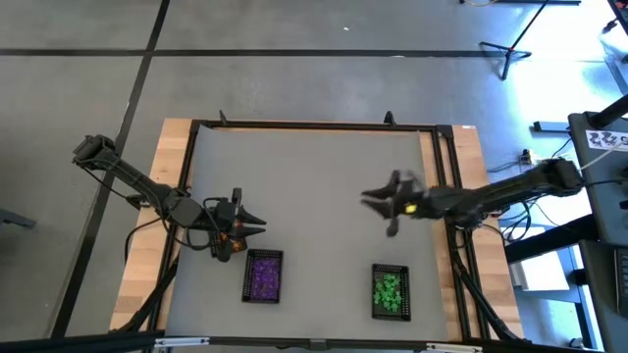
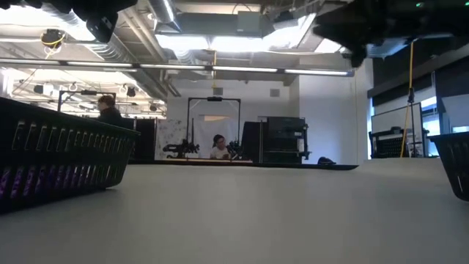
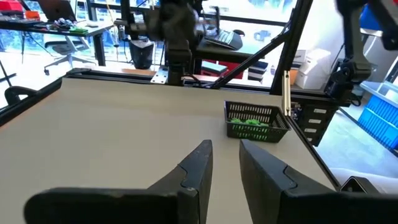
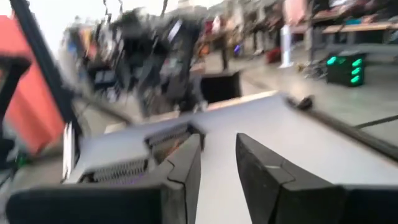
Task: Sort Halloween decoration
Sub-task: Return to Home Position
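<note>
The purple trinkets [image 1: 263,277] are gathered in the left tray [image 1: 245,277] near the counter's [image 1: 314,176] front edge. The green trinkets [image 1: 390,291] are heaped in the right tray [image 1: 391,267], well apart from the left tray.

The left hand [image 1: 257,223] is held above the counter, just beside the left tray's back left corner. Its 2 fingers are parted by a narrow gap and nothing is gripped.

The right hand [image 1: 378,214] is held over the counter's right half, behind the right tray and apart from it. Its 2 fingers are likewise spread, with nothing between them.

In the low view, a person [image 2: 110,110] and a second person [image 2: 218,147] are seen in the room beyond the counter.
</note>
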Motion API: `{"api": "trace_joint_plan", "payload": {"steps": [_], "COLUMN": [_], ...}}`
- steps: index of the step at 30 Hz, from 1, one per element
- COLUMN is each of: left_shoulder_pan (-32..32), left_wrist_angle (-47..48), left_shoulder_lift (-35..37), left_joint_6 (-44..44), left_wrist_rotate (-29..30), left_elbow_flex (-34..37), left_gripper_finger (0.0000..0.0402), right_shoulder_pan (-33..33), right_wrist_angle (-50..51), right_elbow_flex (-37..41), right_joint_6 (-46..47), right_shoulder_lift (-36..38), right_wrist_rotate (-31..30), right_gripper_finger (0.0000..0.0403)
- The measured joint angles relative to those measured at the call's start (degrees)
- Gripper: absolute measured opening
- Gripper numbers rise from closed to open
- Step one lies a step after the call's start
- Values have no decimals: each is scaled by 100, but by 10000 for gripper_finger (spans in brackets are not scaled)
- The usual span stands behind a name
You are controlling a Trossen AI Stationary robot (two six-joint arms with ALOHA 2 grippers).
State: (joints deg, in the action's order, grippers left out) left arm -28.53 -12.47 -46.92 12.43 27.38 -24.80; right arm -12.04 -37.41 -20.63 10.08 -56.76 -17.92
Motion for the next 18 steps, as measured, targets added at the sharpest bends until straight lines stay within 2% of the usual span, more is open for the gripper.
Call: {"api": "trace_joint_plan", "payload": {"steps": [2, 7, 10, 13, 15, 18], "left_shoulder_pan": [0, 0, 0, 1, 0, 0], "left_wrist_angle": [0, 0, 2, 0, -1, -1], "left_shoulder_lift": [0, 1, 0, 1, 0, 0], "left_joint_6": [0, 0, 0, 0, 0, 0], "left_wrist_rotate": [0, 0, 0, 0, 1, 0], "left_elbow_flex": [0, 0, 0, -1, 0, 0], "left_gripper_finger": [75, 75, 75, 75, 75, 75], "right_shoulder_pan": [160, 549, 757, 941, 1081, 1288], "right_wrist_angle": [402, 2306, 3167, 3604, 3830, 3623], "right_elbow_flex": [63, -155, -60, 257, 479, 674], "right_joint_6": [97, -119, -51, 177, 156, 113], "right_shoulder_lift": [715, 2281, 2927, 3199, 3320, 3454], "right_wrist_rotate": [-141, -178, -662, -1256, -1247, -1006], "right_gripper_finger": [99, 98, 98, 98, 98, 98]}}
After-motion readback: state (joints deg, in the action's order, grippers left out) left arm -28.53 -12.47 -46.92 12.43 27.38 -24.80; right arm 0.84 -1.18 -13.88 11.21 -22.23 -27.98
